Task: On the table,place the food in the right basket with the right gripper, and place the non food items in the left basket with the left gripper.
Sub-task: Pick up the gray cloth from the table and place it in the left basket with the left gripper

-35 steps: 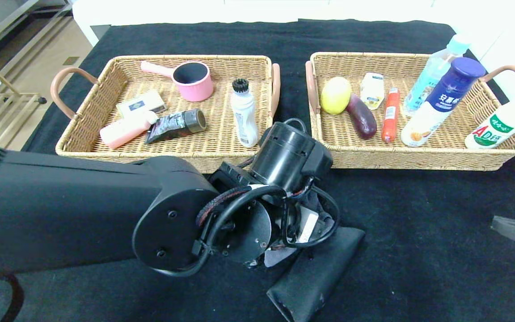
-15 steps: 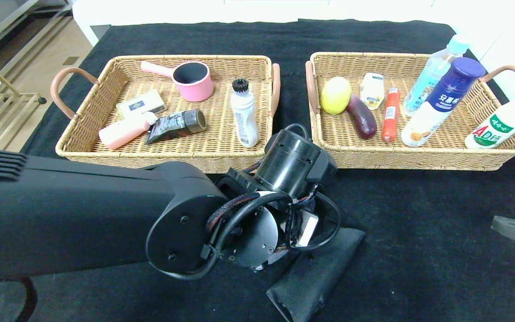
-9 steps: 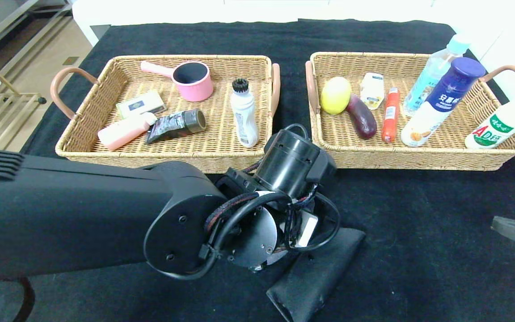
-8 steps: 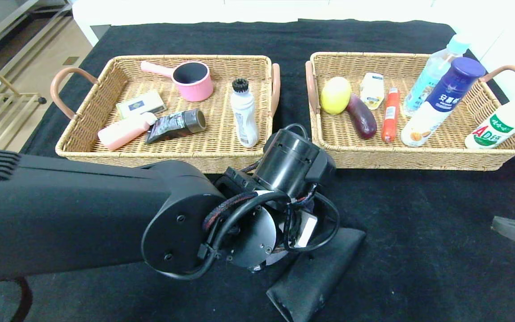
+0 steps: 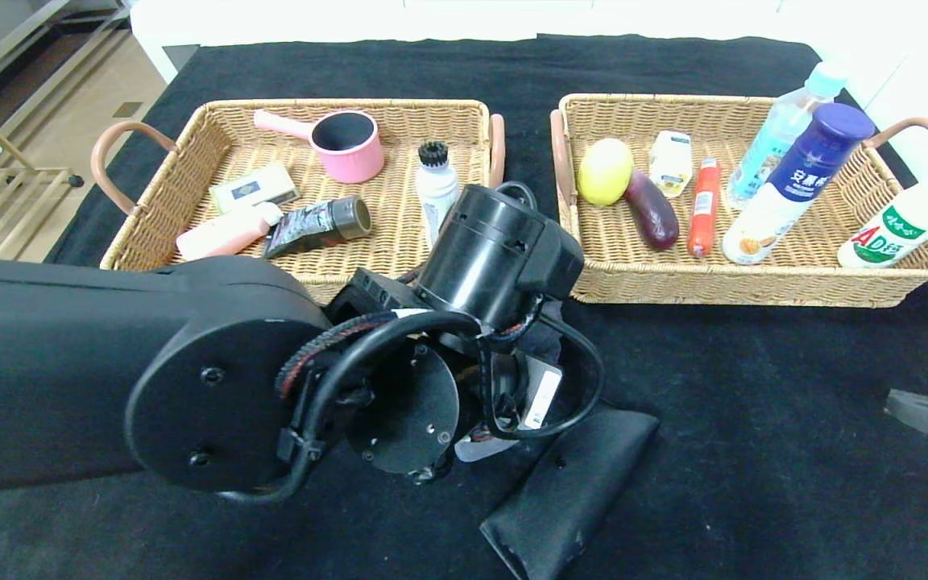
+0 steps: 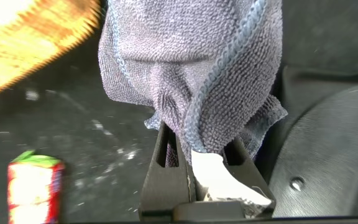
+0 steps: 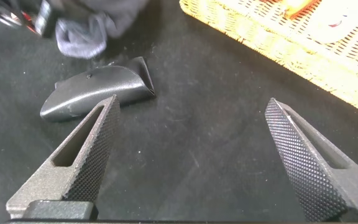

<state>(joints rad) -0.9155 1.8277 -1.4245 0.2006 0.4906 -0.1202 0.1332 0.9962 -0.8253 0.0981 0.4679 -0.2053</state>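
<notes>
While my left pincer [image 6: 188, 165] is clamped shut on the grey cloth [image 6: 191, 74], the fabric hangs bunched from its two black fingers, its white tag [image 6: 219, 177] dangling beside them; I hold it by a gathered fold because soft terry gives no edge to pinch. It hangs over the surface [image 5: 754, 419], near the front rim of the left basket [image 5: 150, 266], so I judge the carry to that basket is under way and the drop not yet made; from my head the cloth is almost wholly hidden behind my bulky wrist. The weave looks nubbly with a corded hem; it will sag and may snag on the wicker.

The black glasses case [image 5: 569, 491] lies flat on the surface just beside my left arm, smooth and leathery, one end folded to a point; it waits for the same basket. A red candy stick [image 6: 35, 190] stands out on the dark cloth in my left wrist view; that is food for the other side.

My right pincer [image 7: 191, 162] rests spread wide and empty at the surface's right edge, its ribbed tapered fingers apart. The right basket [image 5: 754, 286], stiff tan wicker, already carries the blue-capped bottle [image 5: 794, 185], propped aslant on its rim.
</notes>
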